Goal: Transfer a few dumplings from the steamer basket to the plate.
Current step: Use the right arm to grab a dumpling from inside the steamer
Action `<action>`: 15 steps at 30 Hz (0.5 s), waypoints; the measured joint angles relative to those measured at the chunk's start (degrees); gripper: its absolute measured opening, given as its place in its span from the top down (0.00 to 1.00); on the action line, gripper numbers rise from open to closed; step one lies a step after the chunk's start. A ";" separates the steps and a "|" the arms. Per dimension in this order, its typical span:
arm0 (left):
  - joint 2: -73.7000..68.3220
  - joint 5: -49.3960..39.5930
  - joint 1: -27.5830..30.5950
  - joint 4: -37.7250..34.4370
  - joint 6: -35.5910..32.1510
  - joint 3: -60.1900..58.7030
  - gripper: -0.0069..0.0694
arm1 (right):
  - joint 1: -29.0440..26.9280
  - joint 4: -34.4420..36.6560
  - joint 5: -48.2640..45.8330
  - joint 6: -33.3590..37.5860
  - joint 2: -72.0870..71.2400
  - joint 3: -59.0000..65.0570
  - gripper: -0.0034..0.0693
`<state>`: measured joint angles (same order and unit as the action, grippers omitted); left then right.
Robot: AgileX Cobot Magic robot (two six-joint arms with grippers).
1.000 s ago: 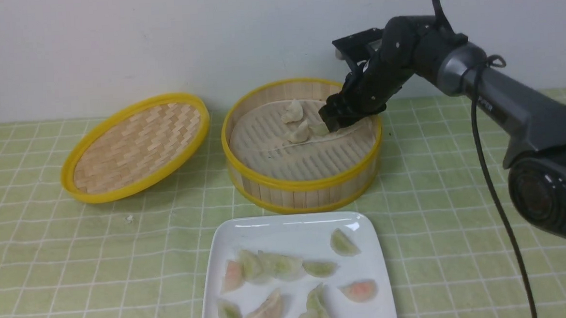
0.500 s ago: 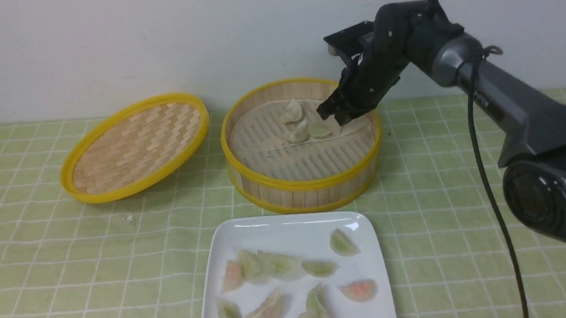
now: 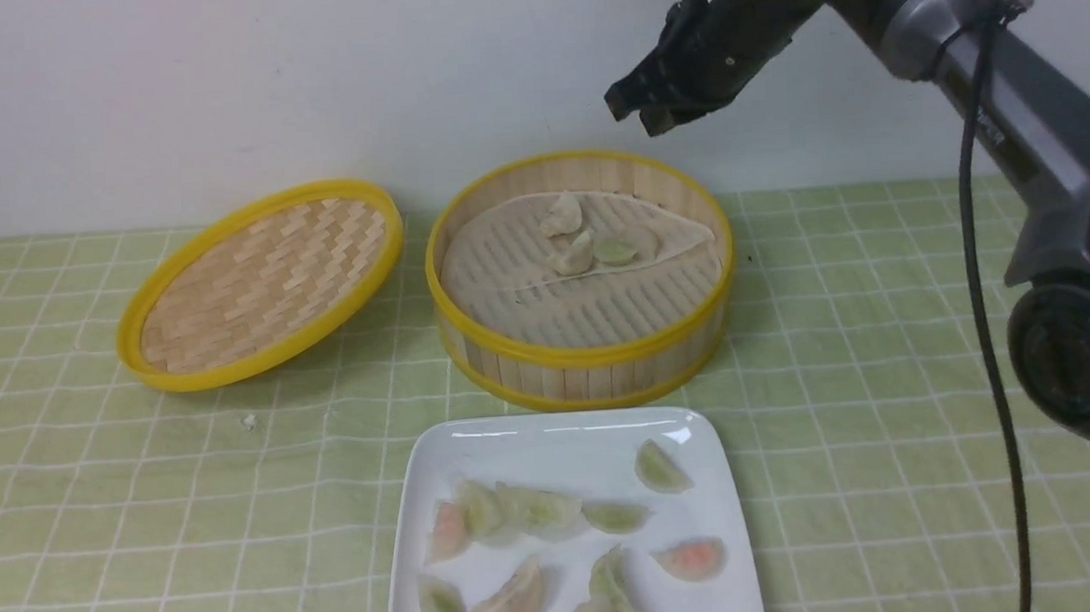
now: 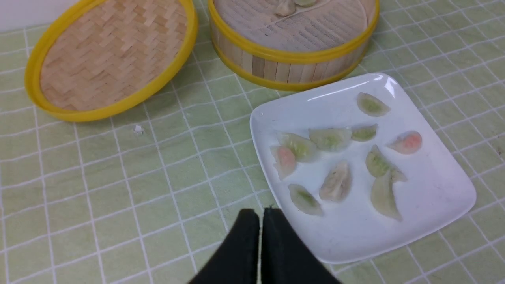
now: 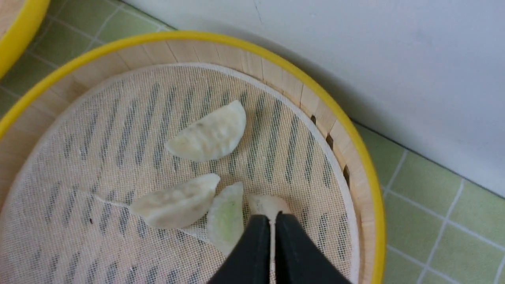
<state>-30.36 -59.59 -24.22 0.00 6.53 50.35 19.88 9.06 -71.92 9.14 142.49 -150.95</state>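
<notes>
1. Dumplings (image 3: pixel 576 254): 4 lie in basket (image 3: pixel 585 351), mid desk by back edge; ten or so sit on plate (image 3: pixel 552 433) at front edge.
2. R gripper (image 3: pixel 639 114) hangs high over basket's back-right rim. Wrist cam shows it shut and empty, above a 4th dumpling (image 5: pixel 268 204) still in basket; front cam doesn't show this clearly.
3. L gripper (image 4: pixel 260 215): clenched, empty, near desk's front-left.
4. Step, I judge: pick still to do, carry and drop pending.
5. Next: open, lower back into basket to the dumpling there. Grip looks slim, so go slow or it may slip.
</notes>
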 joint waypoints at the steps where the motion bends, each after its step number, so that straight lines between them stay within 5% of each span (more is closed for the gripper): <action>1: 0.00 -0.05 0.00 0.00 0.00 0.00 0.92 | 0.00 -0.17 0.00 0.00 0.87 0.00 0.89; 11: 0.00 -2.71 0.00 0.00 0.00 0.00 0.92 | 0.00 -1.55 3.61 -0.16 9.13 0.06 0.42; 15: 0.00 -2.97 0.00 0.00 0.00 0.00 0.92 | 0.00 -1.17 4.01 -0.16 10.71 0.10 0.36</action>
<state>-30.36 -62.57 -24.22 0.00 6.53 50.35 19.88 7.89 -67.91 8.99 153.20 -150.85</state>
